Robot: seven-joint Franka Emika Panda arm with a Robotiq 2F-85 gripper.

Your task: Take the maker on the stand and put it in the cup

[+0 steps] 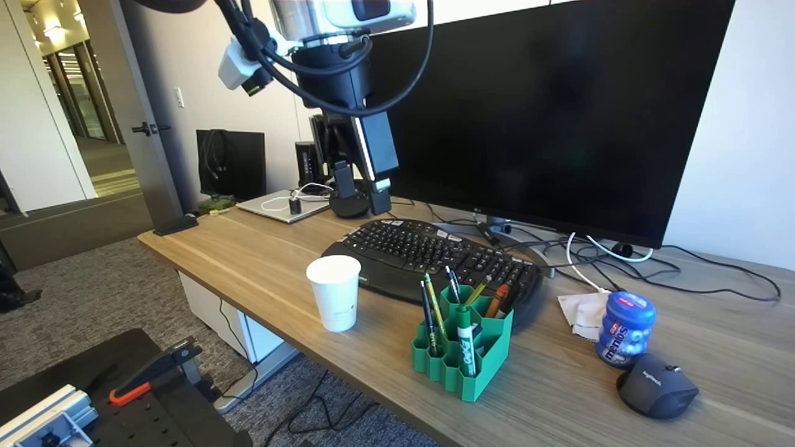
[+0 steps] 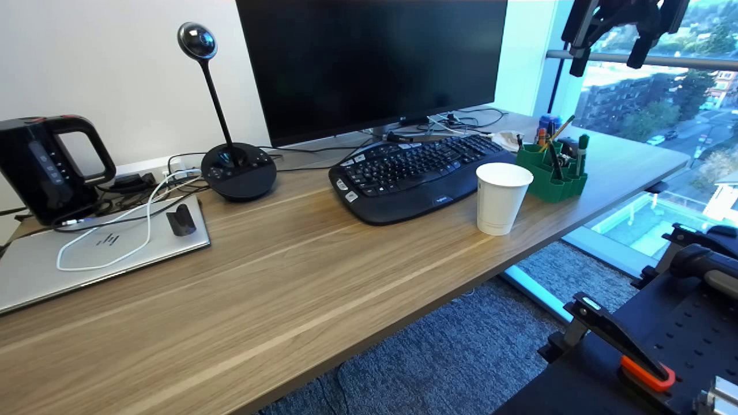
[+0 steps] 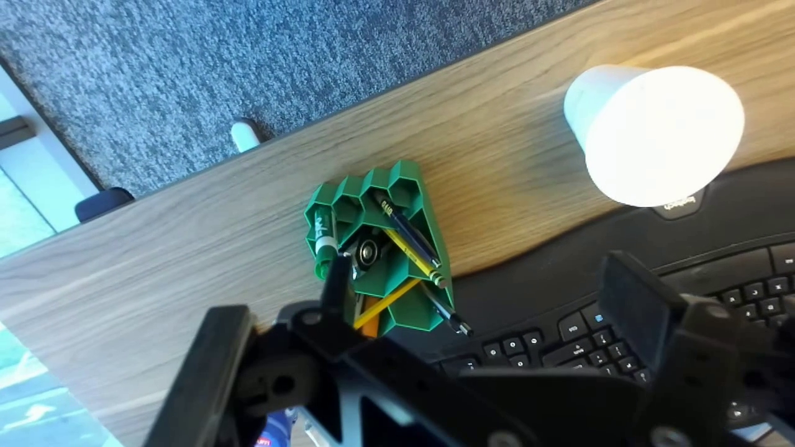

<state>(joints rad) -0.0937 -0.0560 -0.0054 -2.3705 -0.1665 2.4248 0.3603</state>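
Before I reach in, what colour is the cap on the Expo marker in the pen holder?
Green; the marker's cap shows best in an exterior view.

You're looking at an office: a wide black monitor (image 1: 534, 118) on the far side of a long wood-grain desk (image 1: 267, 254), a curved black keyboard (image 1: 428, 251) and blocky green plastic pen holder (image 2: 545, 184) nearer, grey carpet (image 1: 93, 292) below.
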